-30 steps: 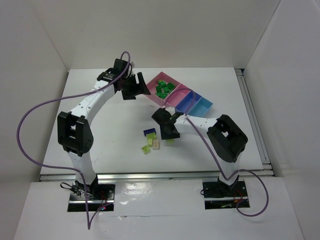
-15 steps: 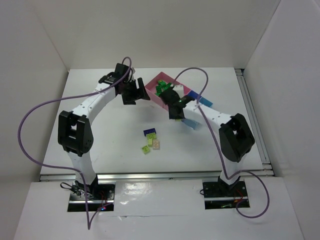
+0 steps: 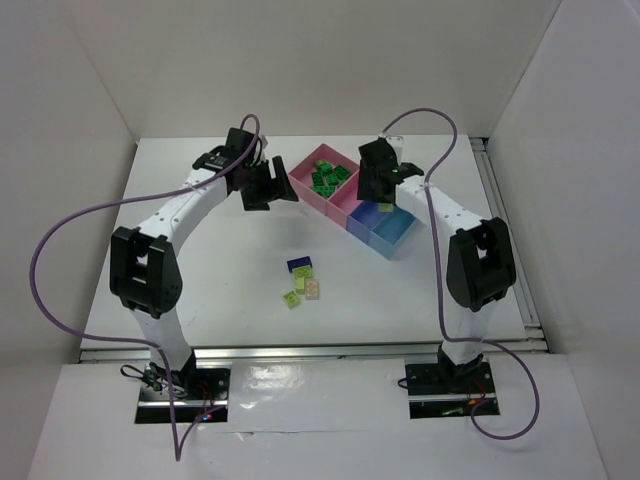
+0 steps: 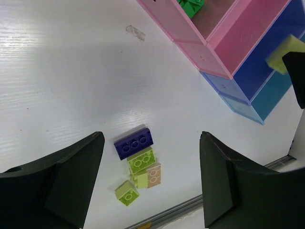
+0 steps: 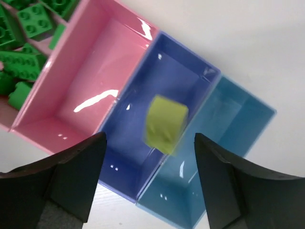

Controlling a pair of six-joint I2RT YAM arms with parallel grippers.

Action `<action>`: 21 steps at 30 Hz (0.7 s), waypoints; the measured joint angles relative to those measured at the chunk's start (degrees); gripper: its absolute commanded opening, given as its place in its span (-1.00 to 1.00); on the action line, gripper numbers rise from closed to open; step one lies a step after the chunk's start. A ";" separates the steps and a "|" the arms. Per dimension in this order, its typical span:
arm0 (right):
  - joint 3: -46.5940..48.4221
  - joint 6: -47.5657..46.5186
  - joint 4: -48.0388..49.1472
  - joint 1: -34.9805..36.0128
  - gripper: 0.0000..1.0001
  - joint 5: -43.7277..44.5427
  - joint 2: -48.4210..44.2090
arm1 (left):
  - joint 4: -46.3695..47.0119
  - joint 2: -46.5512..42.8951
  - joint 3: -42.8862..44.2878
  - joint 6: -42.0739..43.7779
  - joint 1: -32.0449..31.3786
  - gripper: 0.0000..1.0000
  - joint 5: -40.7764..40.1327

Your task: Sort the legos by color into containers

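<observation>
**Right arm let a yellow-green brick go over the violet-blue bin**

A second earlier the right gripper [image 3: 378, 186] had been low over the loose bricks in the middle of the table [image 3: 200, 260]. Half a second on it was swinging toward the containers [image 3: 300, 186]. By this moment it hung above the violet-blue bin with its fingers spread wide and nothing between them.

The pale yellow-green brick [image 5: 166, 123] was free in the gap, touching neither finger. It was over the violet-blue bin [image 5: 138, 143], close to the wall it shares with the light blue bin [image 5: 228, 143]. To my eye the drop had just been made, so this brick counted as nearly sorted. The dark green bricks [image 3: 328, 178] already lay in the large pink bin.

The falling brick was smeared by motion. It looked a little longer up and down the wrist view than across and slightly tilted, but I could not make out its studs or say which face led.

The left gripper [image 3: 266, 187] hovered beside the large pink bin, fingers wide and empty. Four or five bricks remained on the table. Among them the dark blue-purple brick [image 4: 134, 142] lay studs down, its long axis slanting across the left wrist view.
</observation>
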 measured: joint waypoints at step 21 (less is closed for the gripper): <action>-20.94 -5.42 9.05 22.77 0.73 -18.95 -11.78 | -0.22 -0.66 -0.87 1.16 1.79 0.69 -4.00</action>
